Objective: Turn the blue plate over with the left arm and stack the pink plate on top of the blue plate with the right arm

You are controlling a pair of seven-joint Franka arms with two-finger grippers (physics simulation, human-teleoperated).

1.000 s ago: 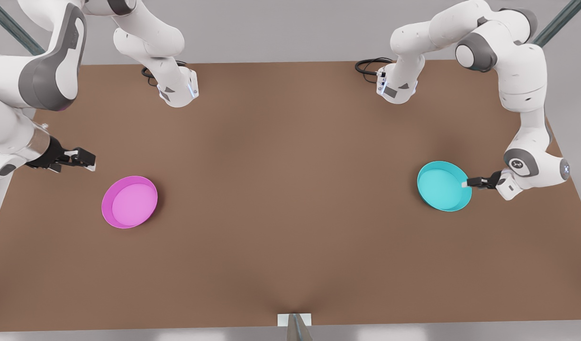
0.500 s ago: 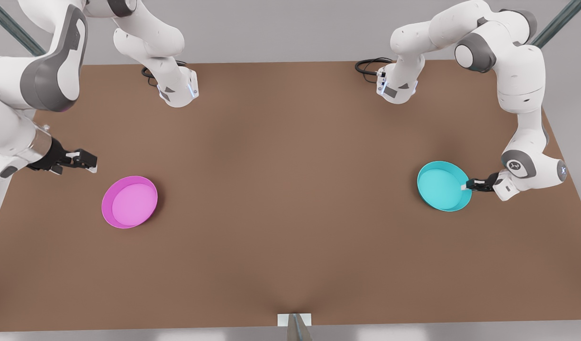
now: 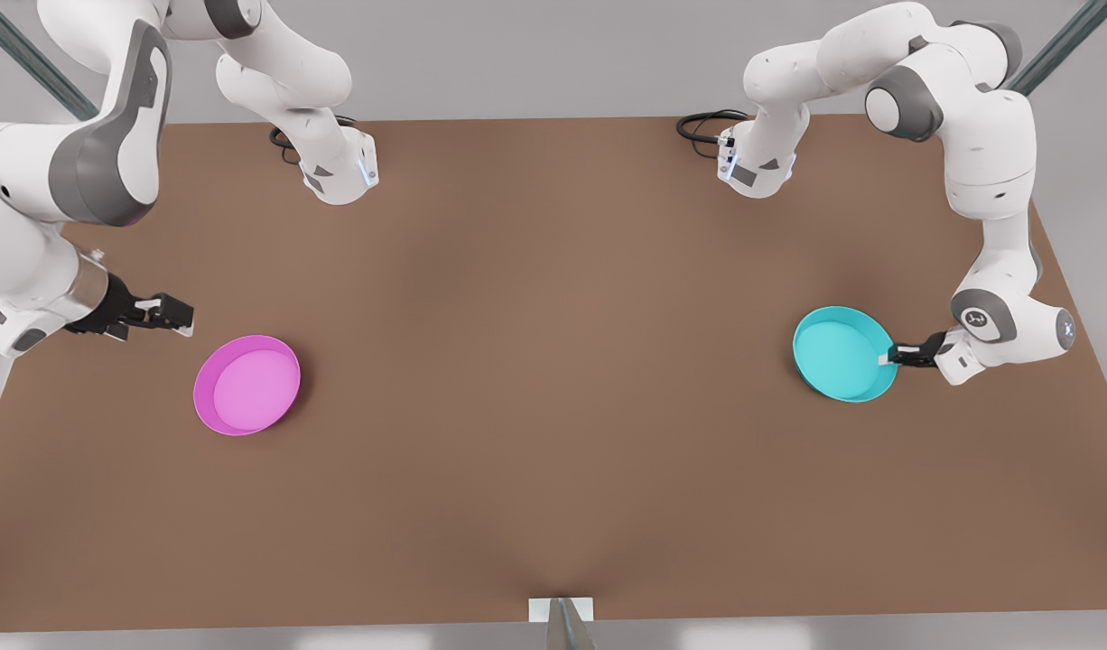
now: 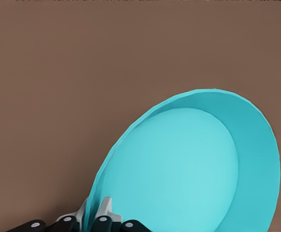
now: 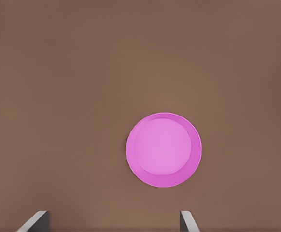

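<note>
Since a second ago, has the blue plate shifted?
Barely: the blue plate, pinched at its rim by the left gripper, has crept slightly toward the front view's left across the table.

Front view high overhead; wrist views close, downward.

Two white Franka arms, grey at the joints.
Black claw (image 3: 889, 356) with pale fingertips; black cables (image 3: 698, 126) coil at the blue-lit bases.
</note>
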